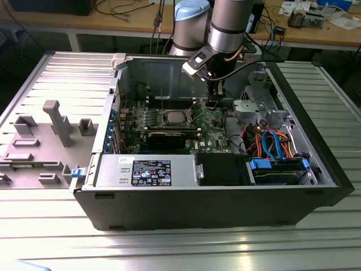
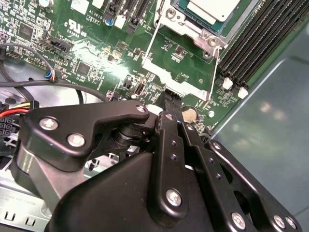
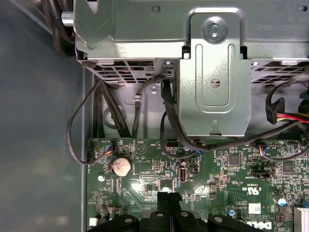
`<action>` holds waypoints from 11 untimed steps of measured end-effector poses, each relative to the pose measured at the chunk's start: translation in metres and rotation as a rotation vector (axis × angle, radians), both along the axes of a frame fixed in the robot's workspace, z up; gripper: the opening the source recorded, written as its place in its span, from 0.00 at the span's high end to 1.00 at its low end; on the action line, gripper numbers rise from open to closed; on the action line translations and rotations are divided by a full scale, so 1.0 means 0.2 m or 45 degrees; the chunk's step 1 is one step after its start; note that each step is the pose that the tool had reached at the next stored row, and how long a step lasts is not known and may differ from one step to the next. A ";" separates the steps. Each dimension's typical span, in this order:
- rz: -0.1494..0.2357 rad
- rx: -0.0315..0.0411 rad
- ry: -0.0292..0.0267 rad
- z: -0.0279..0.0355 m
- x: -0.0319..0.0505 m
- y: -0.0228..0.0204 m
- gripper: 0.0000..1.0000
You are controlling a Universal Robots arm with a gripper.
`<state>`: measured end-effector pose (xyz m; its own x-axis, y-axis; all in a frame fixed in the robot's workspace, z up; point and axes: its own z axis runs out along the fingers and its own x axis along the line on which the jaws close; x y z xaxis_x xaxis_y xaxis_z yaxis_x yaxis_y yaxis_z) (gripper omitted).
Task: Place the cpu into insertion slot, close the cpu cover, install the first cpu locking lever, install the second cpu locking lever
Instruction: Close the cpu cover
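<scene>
Exterior view: the pincer hangs low over the board, just beside the slot on the exterior view's right. The cpu lies seated in the slot.

Second wrist view: the cover looks to be open, swung away from the chip. Its far edge reaches to the closed, seemingly empty fingertips. The closing of the cover seems to be in hand. It would go best by pushing only the cover's free edge, following its arc and sparing nearby parts.

First wrist view: the tip sits over the board near a coin cell.
</scene>
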<state>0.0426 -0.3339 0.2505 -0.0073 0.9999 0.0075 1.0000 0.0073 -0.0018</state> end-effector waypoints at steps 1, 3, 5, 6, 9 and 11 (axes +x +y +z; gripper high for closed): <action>0.000 0.0001 0.0000 0.000 0.000 0.000 0.89; 0.000 0.0000 0.0000 0.000 -0.011 0.000 0.89; 0.000 0.0000 0.0000 0.000 -0.020 0.000 0.89; 0.000 0.0000 0.0000 0.000 -0.021 0.000 0.89; 0.000 0.0000 0.0000 0.000 -0.027 0.000 0.89; 0.000 0.0000 0.0000 0.000 -0.031 0.000 0.89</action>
